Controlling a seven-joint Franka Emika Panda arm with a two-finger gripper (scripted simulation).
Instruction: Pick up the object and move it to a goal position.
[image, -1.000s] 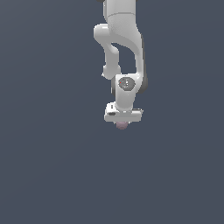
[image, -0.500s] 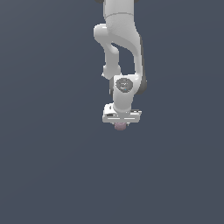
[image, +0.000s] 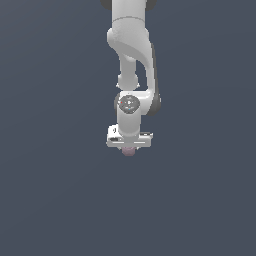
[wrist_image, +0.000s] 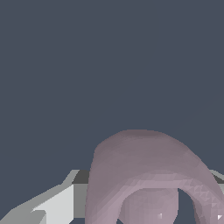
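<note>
We are looking at a plain dark blue-grey ground that is filling the whole left of the exterior frame, with nothing standing on it. Moving to the centre, our white jointed robot arm is hanging down from the upper middle of the frame, and our white two-fingered gripper is sitting just below centre. The small pale pink-mauve rounded object is peeking out directly under the gripper's body, touching it, in the middle of the frame. The right of the frame is showing only more bare ground.

In the wrist view the same object is looming large across the lower centre and lower right, with a pale grey finger lying just beside it at the lower left. We are judging the gripper to be closed around the object, opened only as wide as the object itself, though the fingertips are mostly hidden behind it.

As to progress, we are reckoning the pick-up as done and the carrying as the step in hand. No goal marker is showing in either view, so we cannot tell how much travel is left; the delivery to the goal is still outstanding.

Compared with the earlier exterior frames, the arm and its load are now sitting slightly lower in the frame and a little towards the exterior view's left, so we are evidently moving with the object held.
</note>
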